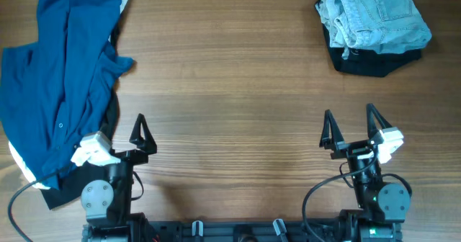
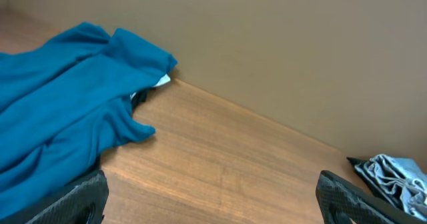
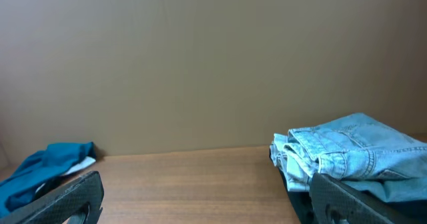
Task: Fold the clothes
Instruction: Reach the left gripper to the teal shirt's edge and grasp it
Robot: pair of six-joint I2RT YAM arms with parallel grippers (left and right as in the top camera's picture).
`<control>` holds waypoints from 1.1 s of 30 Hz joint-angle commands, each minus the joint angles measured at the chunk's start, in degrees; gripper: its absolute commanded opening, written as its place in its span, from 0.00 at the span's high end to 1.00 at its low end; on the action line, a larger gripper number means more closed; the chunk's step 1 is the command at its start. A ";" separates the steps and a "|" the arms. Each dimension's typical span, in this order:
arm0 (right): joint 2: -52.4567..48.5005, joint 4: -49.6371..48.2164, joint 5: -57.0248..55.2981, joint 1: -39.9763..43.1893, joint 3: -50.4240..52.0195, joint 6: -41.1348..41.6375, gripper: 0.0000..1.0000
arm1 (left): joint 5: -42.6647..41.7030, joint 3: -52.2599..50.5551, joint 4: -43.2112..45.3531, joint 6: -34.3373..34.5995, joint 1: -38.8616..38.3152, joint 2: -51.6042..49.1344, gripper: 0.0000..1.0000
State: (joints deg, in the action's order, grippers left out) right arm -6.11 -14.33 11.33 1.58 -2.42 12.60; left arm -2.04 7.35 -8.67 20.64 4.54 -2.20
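Overhead view: I am parking both arms at the near edge of the brown wooden table (image 1: 230, 76), in what I judge to be a ready pose with folding not yet begun. The deep teal-blue short-sleeved shirt (image 1: 57, 76) of thin soft cloth is lying crumpled and unfolded at the far left, running from the far edge down toward my left arm. Its buttoned placket is showing along the middle. My left gripper (image 1: 119, 123) is sitting just beside the shirt's near right edge, jaws spread and gripping nothing. My right gripper (image 1: 349, 116) is standing over bare wood, jaws likewise apart and empty. The pale washed-denim jeans (image 1: 378, 15) are resting folded on a dark cloth (image 1: 367, 62) at the far right, well apart from the shirt, probably set aside as finished.

Left wrist view: my left gripper (image 2: 213, 204) is facing open table, its left finger overlapping the shirt (image 2: 60, 97). That placing suits a first pull toward the open centre of the table.

Right wrist view: my right gripper (image 3: 207, 201) is pointing between the jeans (image 3: 353, 147) and the distant shirt (image 3: 47, 161), committing to neither.
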 commanded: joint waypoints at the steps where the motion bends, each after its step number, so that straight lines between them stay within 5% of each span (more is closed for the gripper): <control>1: -5.29 -2.54 0.00 -0.35 -3.78 -1.73 0.00 | -0.90 5.01 0.00 -0.94 -0.28 -4.15 0.00; 7: -15.74 -3.21 3.80 -0.35 -10.32 -4.07 0.00 | -0.94 11.04 -2.25 -0.87 -0.28 -14.27 0.00; 19: -42.10 -0.96 17.70 -0.35 -31.06 -8.04 0.00 | -1.11 42.71 -30.62 -0.70 -0.13 -43.32 0.00; 26: -57.81 18.86 19.21 -0.35 -47.39 -8.20 0.00 | -1.14 60.54 -45.75 -0.76 -0.13 -59.74 0.00; 33: -68.19 34.53 19.21 -0.35 -59.47 -9.57 0.00 | 1.49 63.06 -46.25 -2.91 -0.07 -68.87 0.00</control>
State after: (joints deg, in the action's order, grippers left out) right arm -71.22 18.06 28.97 1.54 -57.47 4.21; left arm -2.42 69.49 -54.68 20.27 4.56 -67.59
